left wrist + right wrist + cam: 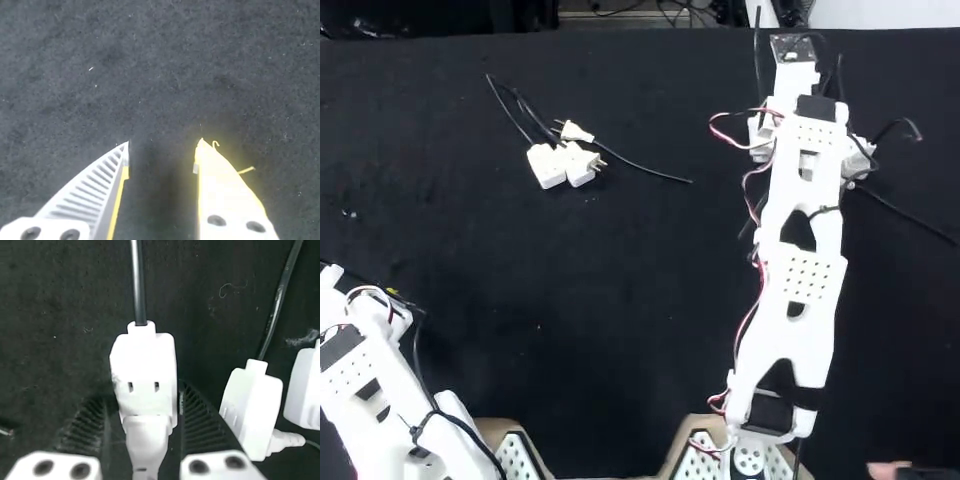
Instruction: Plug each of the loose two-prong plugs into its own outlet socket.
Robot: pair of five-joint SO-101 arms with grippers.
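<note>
My right gripper (145,390) has its black fingers (197,422) against both sides of a white outlet socket (142,367) with a black cord. A white plug (147,437) sits in that socket's near end, between the fingers. Beside it lies a second white socket (250,407) with a plug (287,440) in it. In the high view the gripped socket (758,128) shows at the far right under the right arm (800,270). A loose plug (575,130) and two more white pieces (560,165) lie at the far left centre. My left gripper (162,145) is open over bare cloth.
The table is covered in black cloth (620,300). Black cords (650,172) (910,220) trail from the left cluster and past the right arm. The left arm (370,390) sits at the near left corner. Another white block (305,390) shows beside the second socket.
</note>
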